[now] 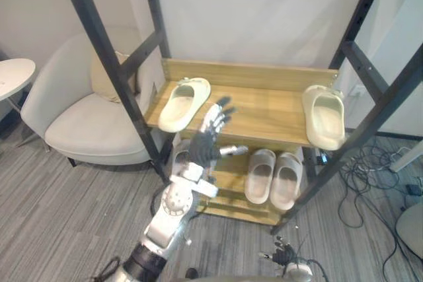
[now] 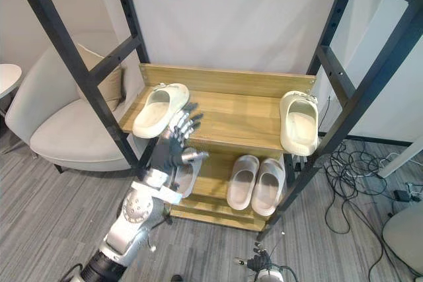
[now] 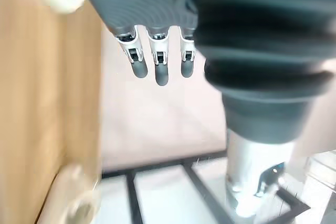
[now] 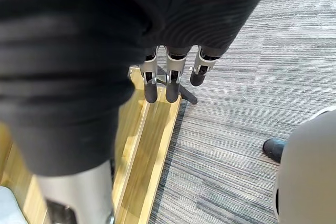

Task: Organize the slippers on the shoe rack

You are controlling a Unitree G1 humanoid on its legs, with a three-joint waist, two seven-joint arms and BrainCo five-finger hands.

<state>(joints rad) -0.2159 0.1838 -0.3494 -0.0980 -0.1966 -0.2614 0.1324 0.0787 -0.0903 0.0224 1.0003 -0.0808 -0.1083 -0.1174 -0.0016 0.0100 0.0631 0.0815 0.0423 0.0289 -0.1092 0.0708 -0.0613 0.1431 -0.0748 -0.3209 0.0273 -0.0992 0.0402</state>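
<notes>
A cream slipper point(image 1: 184, 102) lies on the left of the rack's upper wooden shelf point(image 1: 264, 107). Its mate point(image 1: 325, 115) sits at the right end, its toe hanging over the front edge. A pair of pale grey slippers point(image 1: 272, 176) lies side by side on the lower shelf, and another slipper point(image 2: 184, 177) shows partly behind my left arm. My left hand point(image 1: 206, 138) is raised in front of the upper shelf just right of the left cream slipper, open with fingers spread, holding nothing. My right hand's fingers point(image 4: 168, 85) hang relaxed over the floor by the rack's bottom board, empty.
Black metal posts point(image 1: 109, 57) frame the rack on both sides. A white armchair point(image 1: 92, 120) with a cushion stands to the left, with a round white table point(image 1: 13, 77) beyond it. Cables point(image 1: 373, 183) lie on the grey floor at the right.
</notes>
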